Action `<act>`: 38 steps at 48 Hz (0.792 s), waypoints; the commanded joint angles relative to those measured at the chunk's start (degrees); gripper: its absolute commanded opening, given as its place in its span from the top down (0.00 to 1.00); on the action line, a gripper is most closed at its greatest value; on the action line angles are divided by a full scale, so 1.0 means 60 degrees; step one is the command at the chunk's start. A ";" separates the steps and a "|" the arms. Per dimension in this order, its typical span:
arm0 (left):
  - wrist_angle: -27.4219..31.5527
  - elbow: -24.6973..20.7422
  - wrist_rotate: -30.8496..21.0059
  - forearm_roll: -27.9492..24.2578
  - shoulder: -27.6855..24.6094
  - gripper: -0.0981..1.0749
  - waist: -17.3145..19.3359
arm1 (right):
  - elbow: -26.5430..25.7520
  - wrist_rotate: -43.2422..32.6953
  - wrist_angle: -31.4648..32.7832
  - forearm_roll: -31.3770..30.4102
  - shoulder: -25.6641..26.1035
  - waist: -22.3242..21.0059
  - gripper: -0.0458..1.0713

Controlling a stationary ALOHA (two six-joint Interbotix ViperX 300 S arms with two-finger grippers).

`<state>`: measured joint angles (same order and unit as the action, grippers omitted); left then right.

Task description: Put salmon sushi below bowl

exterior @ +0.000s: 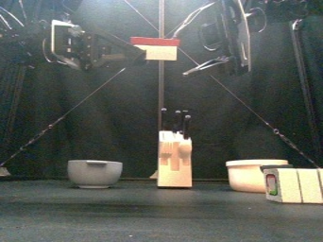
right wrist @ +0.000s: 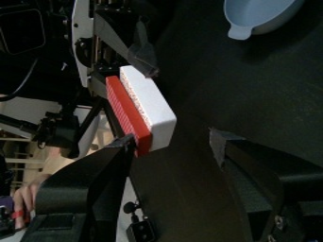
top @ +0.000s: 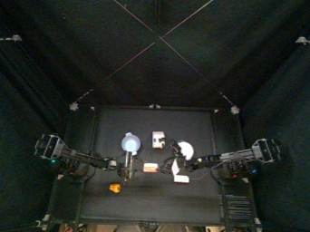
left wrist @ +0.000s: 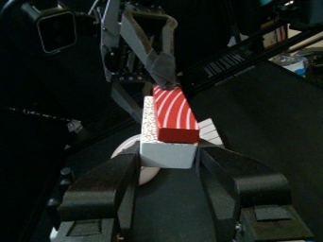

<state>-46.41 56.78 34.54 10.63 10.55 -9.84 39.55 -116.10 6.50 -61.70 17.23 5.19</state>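
The salmon sushi, a white block with a red-and-white striped top, hangs high above the table. In the left wrist view it sits between the jaws of my left gripper, which close on its sides. My right gripper stands open beside the salmon sushi, with a clear gap to one jaw. In the top view the salmon sushi lies between my left gripper and right gripper. The light blue bowl stands behind them on the left.
A white block and a white curved piece lie beside the bowl. An orange-yellow piece sits at the front left. A pale block is at the front right, under the right arm.
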 commanded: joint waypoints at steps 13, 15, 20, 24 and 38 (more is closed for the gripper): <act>0.3149 0.1143 -0.0029 0.0469 0.1919 0.39 -0.0029 | 0.0205 0.0015 0.0015 -0.0088 0.0571 -0.0044 0.11; 0.3457 0.1362 -0.0029 0.0557 0.2168 0.39 -0.0029 | 0.0249 0.0015 0.0000 -0.0088 0.0571 -0.0044 0.11; 0.3750 0.2036 -0.0044 0.0806 0.2725 0.39 -0.0029 | 0.0293 0.0015 0.0000 -0.0044 0.0557 -0.0059 0.11; 0.3750 0.2520 -0.0044 0.1143 0.3076 0.39 -0.0029 | 0.0293 0.0015 0.0015 -0.0044 0.0527 -0.0073 0.11; 0.4409 0.3223 -0.0029 0.3604 0.3398 0.39 -0.0029 | 0.0322 0.0000 0.0000 -0.0029 0.0469 -0.0132 0.11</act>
<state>-21.09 76.55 34.28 27.60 30.76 -10.02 42.01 -116.19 6.68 -61.88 19.25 4.75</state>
